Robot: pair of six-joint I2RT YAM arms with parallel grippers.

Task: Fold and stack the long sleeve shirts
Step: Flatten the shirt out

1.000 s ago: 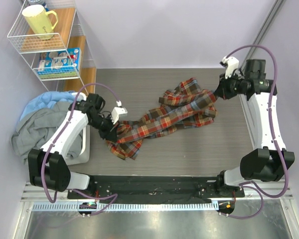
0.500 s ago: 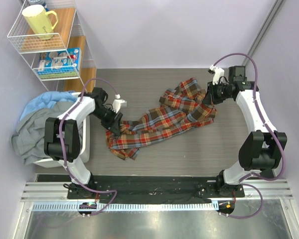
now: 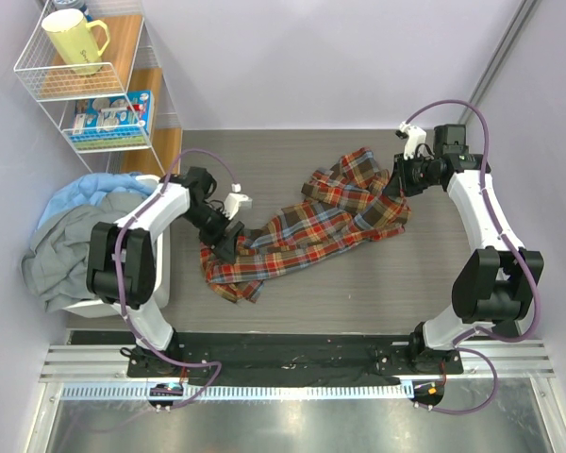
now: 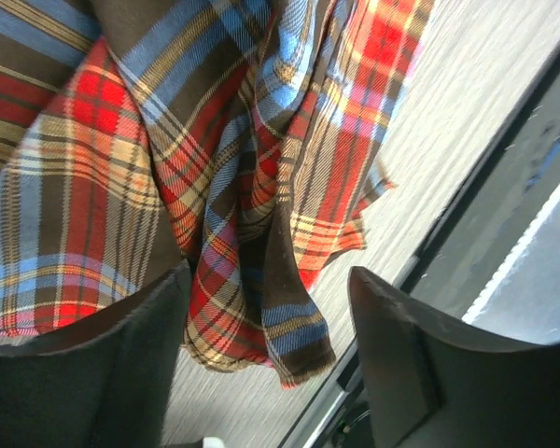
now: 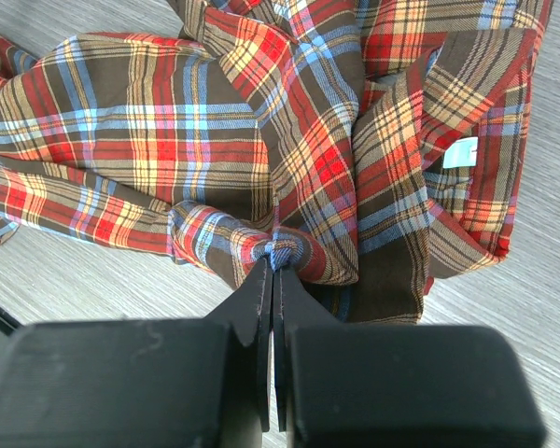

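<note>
At far left, a white bin (image 3: pixel 158 279) holds a heap of grey and blue garments (image 3: pixel 71 236); no folded stack visible anywhere. Left gripper (image 3: pixel 224 242): jaws spread wide at the near-left end of the plaid shirt (image 3: pixel 311 225), cloth between them, not pinched. Shirt lies crumpled, strung diagonally across the table (image 3: pixel 358 283). Right gripper (image 5: pixel 273 266): clamped on a bunched fold at the shirt's far-right end. Judgement: spreading stage only; no fold made yet, all folding and stacking left to do.
</note>
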